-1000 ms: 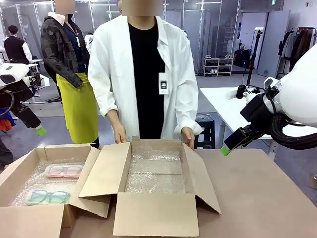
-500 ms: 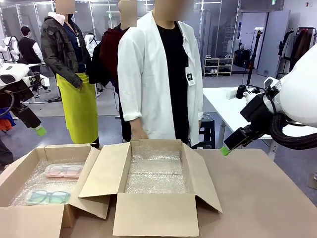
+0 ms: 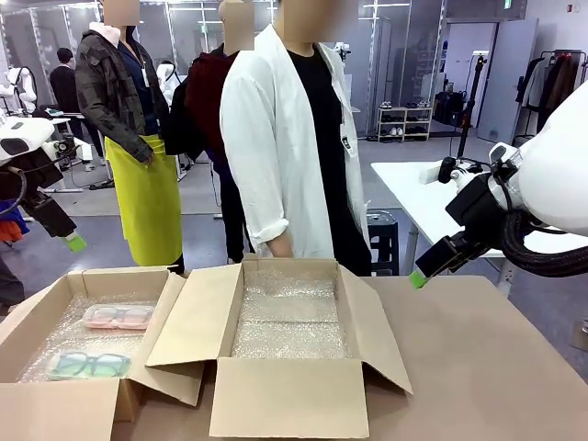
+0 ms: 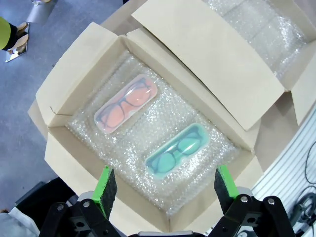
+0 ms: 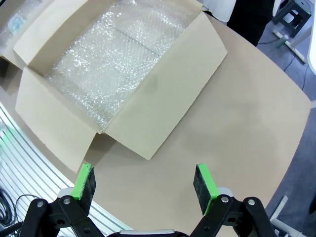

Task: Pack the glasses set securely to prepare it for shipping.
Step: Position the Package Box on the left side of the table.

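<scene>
The glasses set lies in the left cardboard box (image 3: 55,294) on bubble wrap: a pale pink case (image 3: 118,317) (image 4: 126,102) behind a mint green case (image 3: 88,366) (image 4: 177,150), spectacle frames visible in both. My left gripper (image 4: 165,183) hangs open high above this box, its fingers straddling the green case in the left wrist view; one green pad (image 3: 74,243) shows at the front view's left edge. My right gripper (image 5: 144,185) is open over bare table, right of the second box (image 3: 289,317) (image 5: 118,64), its green pad (image 3: 418,278) raised above the tabletop.
The middle box is open, lined with bubble wrap, flaps spread outward. A person in a white coat (image 3: 285,138) stands at the far table edge behind it, with other people farther back. Bare brown tabletop (image 3: 487,367) stretches to the right.
The person in the white coat has taken both hands off the middle box's rim and turned sideways. Both arms have stayed still.
</scene>
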{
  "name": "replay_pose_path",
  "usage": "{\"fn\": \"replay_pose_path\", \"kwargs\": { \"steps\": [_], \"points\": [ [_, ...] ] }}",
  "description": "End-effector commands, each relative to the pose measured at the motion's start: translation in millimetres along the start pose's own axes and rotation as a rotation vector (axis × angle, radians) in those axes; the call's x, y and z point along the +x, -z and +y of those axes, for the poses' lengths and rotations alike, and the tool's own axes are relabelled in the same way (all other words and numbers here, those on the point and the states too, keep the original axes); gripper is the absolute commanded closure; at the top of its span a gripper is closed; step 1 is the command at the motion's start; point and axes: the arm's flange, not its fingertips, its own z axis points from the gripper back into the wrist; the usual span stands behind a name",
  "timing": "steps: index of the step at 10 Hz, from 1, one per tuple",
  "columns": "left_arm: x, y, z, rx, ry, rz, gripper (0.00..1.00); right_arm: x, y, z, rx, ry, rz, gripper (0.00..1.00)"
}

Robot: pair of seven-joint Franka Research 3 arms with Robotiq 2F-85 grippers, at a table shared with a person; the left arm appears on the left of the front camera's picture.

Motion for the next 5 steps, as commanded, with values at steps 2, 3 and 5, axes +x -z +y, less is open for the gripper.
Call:
{"fn": "replay_pose_path", "kwargs": {
  "steps": [2, 3, 5],
  "points": [
    [1.6, -3.1, 1.1, 0.022, -0.011, 0.009, 0.00, -0.8, -0.3, -0.1, 0.004, -0.015, -0.008, 0.00],
    [1.6, -3.1, 1.1, 0.022, -0.011, 0.009, 0.00, -0.8, -0.3, -0.1, 0.004, -0.015, -0.008, 0.00],
    [1.6, -3.1, 1.1, 0.022, -0.011, 0.009, 0.00, -0.8, -0.3, -0.1, 0.004, -0.015, -0.008, 0.00]
  ]
}}
